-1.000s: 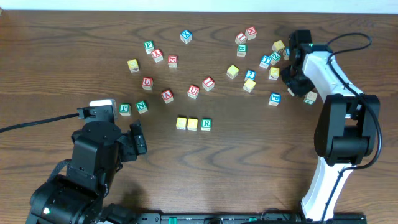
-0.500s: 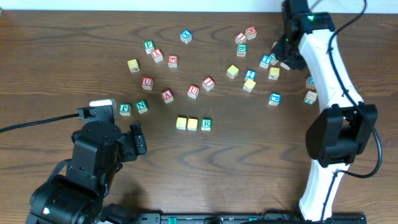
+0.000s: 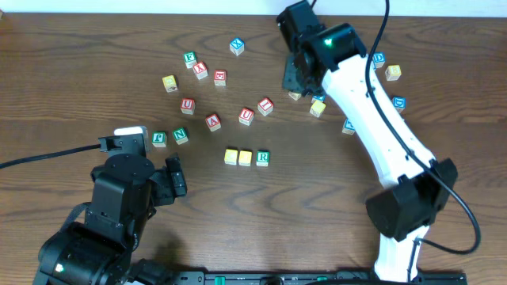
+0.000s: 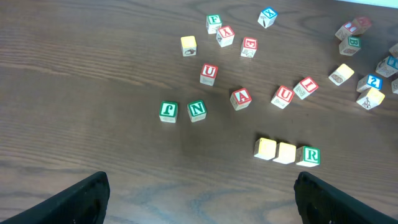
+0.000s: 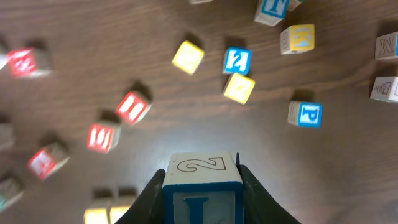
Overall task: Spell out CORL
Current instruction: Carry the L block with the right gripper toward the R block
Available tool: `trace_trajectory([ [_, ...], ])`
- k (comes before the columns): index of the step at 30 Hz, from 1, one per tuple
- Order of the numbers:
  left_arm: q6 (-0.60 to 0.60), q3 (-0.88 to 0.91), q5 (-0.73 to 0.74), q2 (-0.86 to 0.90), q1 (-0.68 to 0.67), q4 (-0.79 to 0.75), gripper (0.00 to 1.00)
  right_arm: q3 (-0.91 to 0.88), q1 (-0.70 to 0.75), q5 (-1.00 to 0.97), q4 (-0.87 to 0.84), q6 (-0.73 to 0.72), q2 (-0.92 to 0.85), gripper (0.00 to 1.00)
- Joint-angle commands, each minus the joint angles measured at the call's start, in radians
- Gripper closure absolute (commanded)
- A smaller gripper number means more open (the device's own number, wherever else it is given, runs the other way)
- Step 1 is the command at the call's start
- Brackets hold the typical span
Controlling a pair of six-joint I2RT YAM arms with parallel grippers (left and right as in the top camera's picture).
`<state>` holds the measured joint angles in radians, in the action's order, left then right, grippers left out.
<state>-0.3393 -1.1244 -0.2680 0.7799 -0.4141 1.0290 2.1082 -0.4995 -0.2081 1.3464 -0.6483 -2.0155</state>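
Two yellow-faced cubes [image 3: 230,157] [image 3: 245,157] and the green R cube [image 3: 262,158] stand in a row at the table's middle; the left wrist view shows them too, the yellow pair [image 4: 265,148] [image 4: 285,152] beside the R cube [image 4: 309,155]. My right gripper [image 3: 297,75] hangs above the back middle, shut on the blue L cube [image 5: 200,169], which has a 2 on its top face. Its fingers [image 5: 155,190] press both sides of that cube. My left gripper [image 3: 176,176] stays open near the front left, nothing between its fingertips [image 4: 87,196].
Loose cubes lie scattered behind the row: red U [image 3: 246,115], red A [image 3: 212,122], two green ones [image 3: 159,138] [image 3: 181,135], a yellow one [image 3: 318,108]. More blue and yellow cubes sit at the right back [image 3: 398,103]. The right arm spans the table's right half.
The right arm has swung from the right-hand cluster leftward to the back middle, carrying the blue L cube. The left arm has not moved.
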Motion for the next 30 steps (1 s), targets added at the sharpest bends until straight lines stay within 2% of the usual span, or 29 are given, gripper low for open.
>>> trace_trajectory([
  [1, 0.011, -0.010, -0.013, 0.003, 0.003, 0.003, 0.07, 0.018, -0.039, -0.011, 0.036, 0.006, 0.033, 0.96],
  [14, 0.010, -0.010, -0.013, 0.003, 0.003, 0.003, 0.07, -0.003, -0.185, -0.119, 0.107, -0.081, 0.033, 0.96],
  [30, 0.010, -0.010, -0.013, 0.003, 0.003, 0.010, 0.07, -0.026, -0.187, -0.127, 0.089, -0.084, 0.033, 0.94],
])
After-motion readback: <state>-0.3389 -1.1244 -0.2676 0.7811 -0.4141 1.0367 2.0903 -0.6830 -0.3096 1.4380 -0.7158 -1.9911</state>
